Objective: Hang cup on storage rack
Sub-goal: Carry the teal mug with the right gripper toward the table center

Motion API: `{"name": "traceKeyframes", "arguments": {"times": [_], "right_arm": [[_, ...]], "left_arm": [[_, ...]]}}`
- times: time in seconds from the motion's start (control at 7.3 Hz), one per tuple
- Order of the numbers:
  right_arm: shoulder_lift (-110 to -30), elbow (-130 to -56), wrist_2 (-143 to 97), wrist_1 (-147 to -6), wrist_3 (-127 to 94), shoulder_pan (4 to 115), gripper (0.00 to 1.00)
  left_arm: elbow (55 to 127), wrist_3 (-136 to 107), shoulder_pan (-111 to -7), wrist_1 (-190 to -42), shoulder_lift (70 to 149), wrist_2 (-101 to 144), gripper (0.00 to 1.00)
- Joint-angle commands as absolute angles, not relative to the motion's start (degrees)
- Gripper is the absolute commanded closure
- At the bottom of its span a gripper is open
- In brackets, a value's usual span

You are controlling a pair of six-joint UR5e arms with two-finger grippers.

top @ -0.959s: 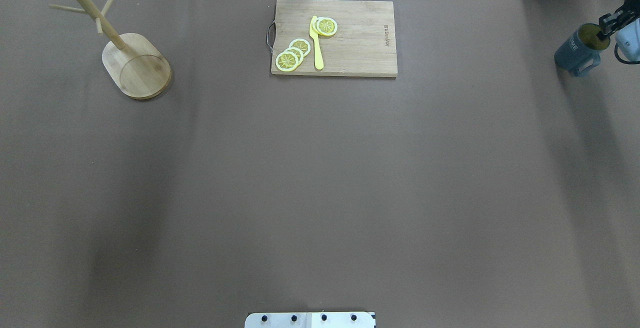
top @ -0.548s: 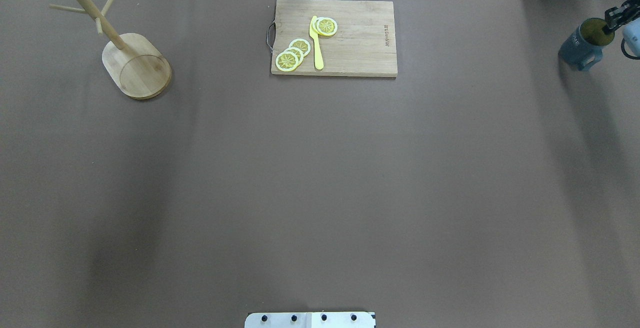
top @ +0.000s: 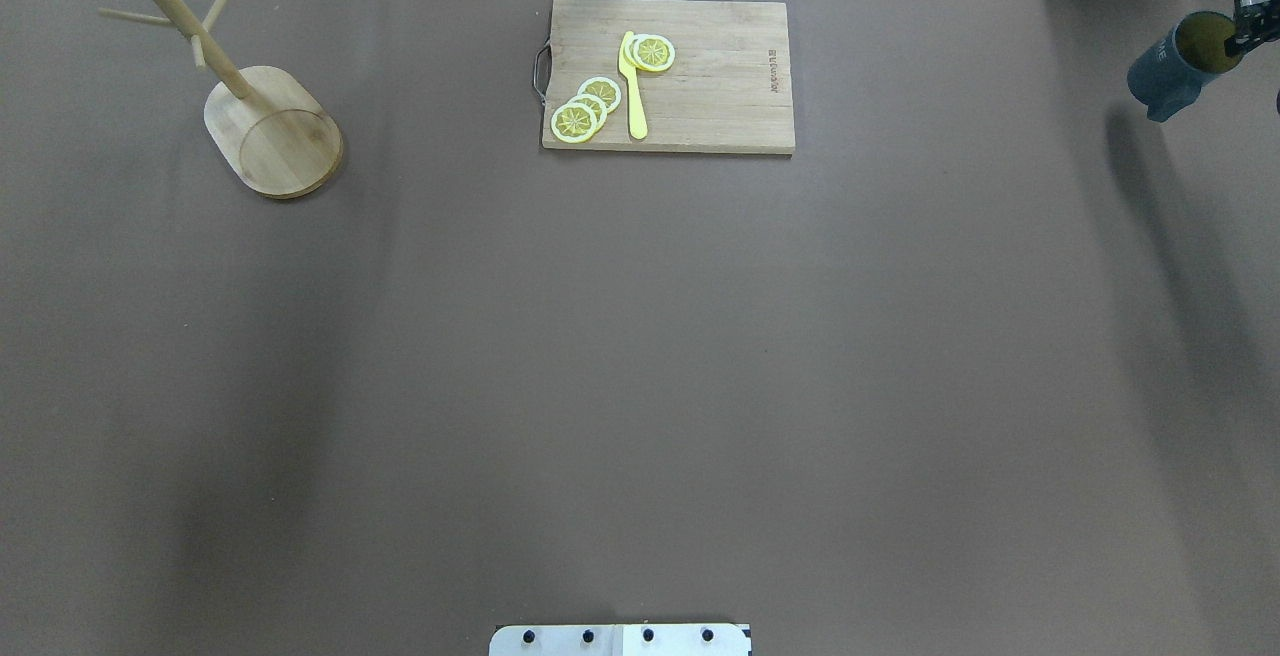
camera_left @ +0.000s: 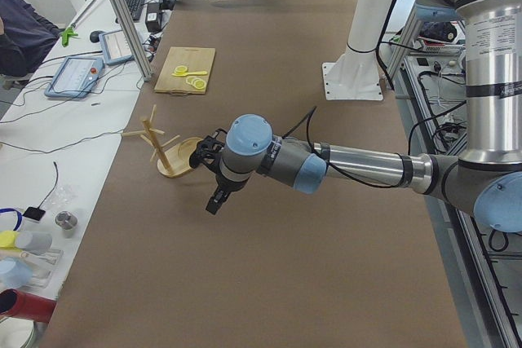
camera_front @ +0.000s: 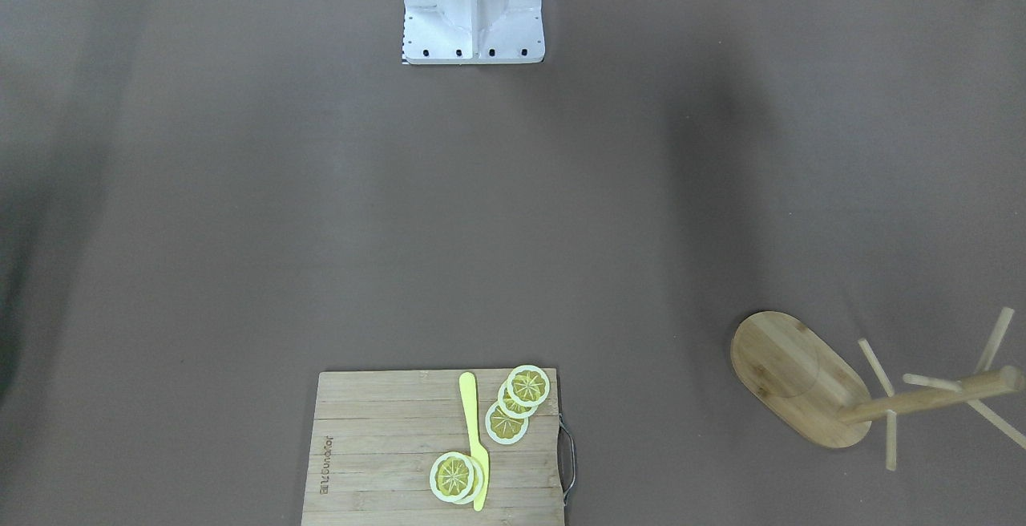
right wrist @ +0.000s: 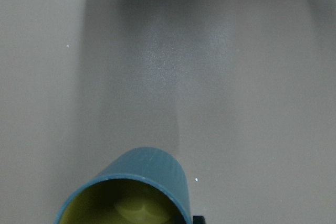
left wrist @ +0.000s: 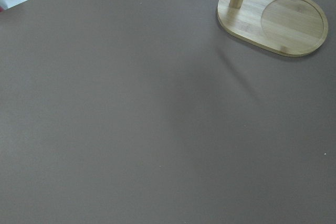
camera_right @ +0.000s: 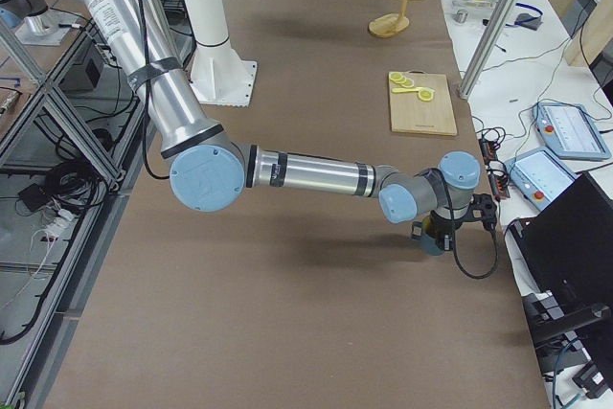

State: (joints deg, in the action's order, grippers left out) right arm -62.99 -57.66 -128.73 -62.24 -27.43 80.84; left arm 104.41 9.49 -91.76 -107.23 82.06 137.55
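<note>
The dark blue-grey cup with a yellowish inside hangs tilted at the far right edge of the overhead view, clear of the table. My right gripper is shut on its rim. The cup's rim also fills the bottom of the right wrist view. The bamboo storage rack stands at the far left, post and pegs upright; it also shows in the front view and the left wrist view. My left gripper hovers near the rack's base, seen only in the left side view, and is wide open.
A wooden cutting board with lemon slices and a yellow knife lies at the far middle of the table. The robot's base plate sits at the near edge. Brown table cover spans between rack and cup.
The right gripper has carried the cup up off the table and further toward the far right corner; the cup now tilts more. The rack and board have not moved.
</note>
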Motion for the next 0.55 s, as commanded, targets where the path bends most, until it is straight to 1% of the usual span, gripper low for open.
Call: {"name": "traceKeyframes", "arguments": {"times": [0.0, 0.41], "right_arm": [[-66.2, -64.7, -130.2, -61.9, -42.4, 80.7, 1.00], [-68.6, -77.7, -129.6, -62.5, -62.1, 74.6, 1.00]], "left_arm": [[104.4, 9.4, -91.8, -107.2, 81.8, 137.5, 0.01], [104.3, 9.4, -91.8, -107.2, 81.8, 137.5, 0.01]]}}
